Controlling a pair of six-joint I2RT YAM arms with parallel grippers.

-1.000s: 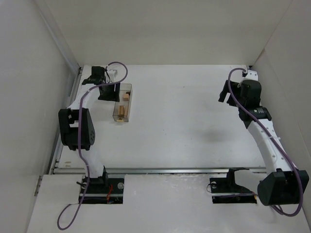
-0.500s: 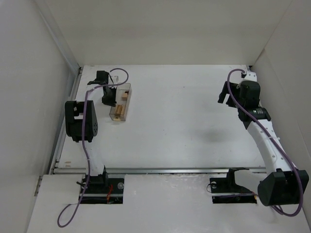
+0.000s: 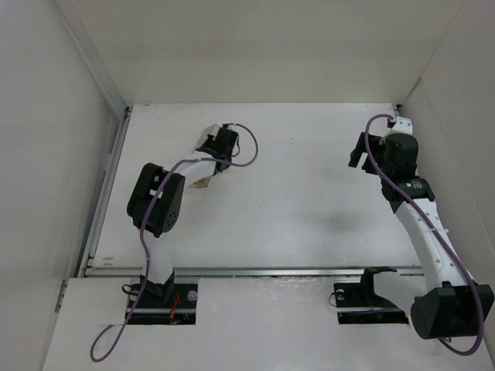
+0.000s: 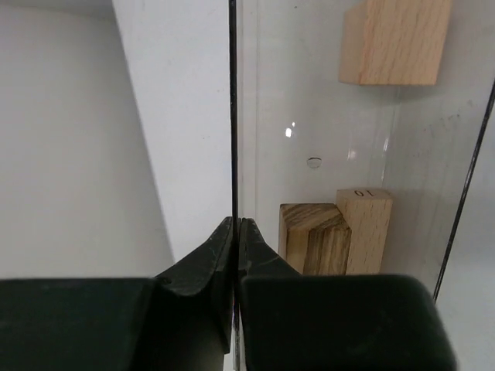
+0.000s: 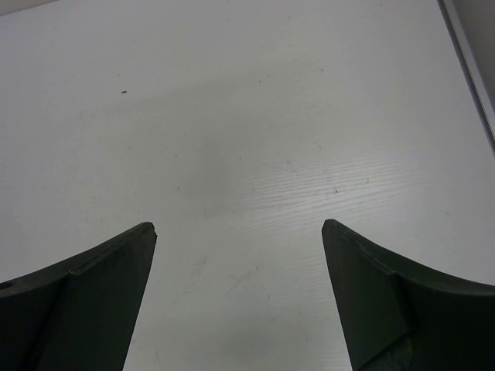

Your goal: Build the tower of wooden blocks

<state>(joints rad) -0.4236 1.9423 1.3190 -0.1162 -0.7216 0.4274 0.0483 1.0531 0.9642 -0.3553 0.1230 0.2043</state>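
Your white table (image 3: 294, 193) fills the overhead view, walled in by pale panels. Your right arm (image 3: 421, 224) reaches up the right side and your left arm (image 3: 158, 205) folds in toward the middle-left of the table.

Next, the clear box (image 4: 263, 93). On the left wrist camera its thin wall runs straight up the picture as a dark edge line. From above, only small scraps of it show on either side of the left forearm, too small to tell more.

Your left gripper (image 4: 234, 224) has its fingers pressed together on that wall, pinching the plastic edge between the tips. Your right gripper (image 5: 238, 228) is spread wide over bare table near the right wall, with nothing between its fingers.

The wood blocks are all inside the box, seen through the plastic. A pale block (image 4: 394, 42) sits at the top. Lower down, a darker grained block (image 4: 309, 239) touches a pale block stamped 10 (image 4: 365, 228), side by side and near the pinching fingertips.
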